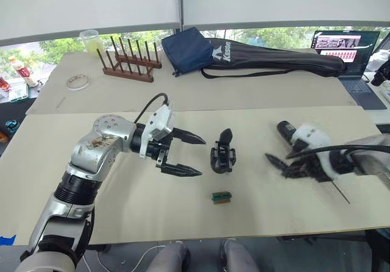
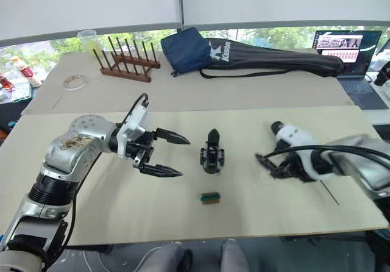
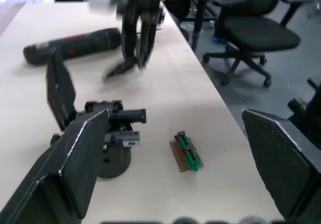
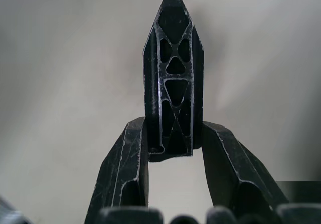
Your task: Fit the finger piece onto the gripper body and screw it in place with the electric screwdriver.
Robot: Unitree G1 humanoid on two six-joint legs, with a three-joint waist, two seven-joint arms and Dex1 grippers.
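Pale bench (image 1: 256, 205) carries the gripper body (image 1: 222, 153) at centre, its pointed finger slanting up and away. Right hand (image 4: 173, 148) clamps the finger piece (image 4: 174, 73), a black latticed taper, tip pointing outward along the fingers. Left hand (image 1: 186, 155) gapes wide, empty.

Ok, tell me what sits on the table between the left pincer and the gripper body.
Nothing: in the left eye view the stretch from the open left pincer to the gripper body is bare board. The small green block lies nearer the table's front edge, off that line.
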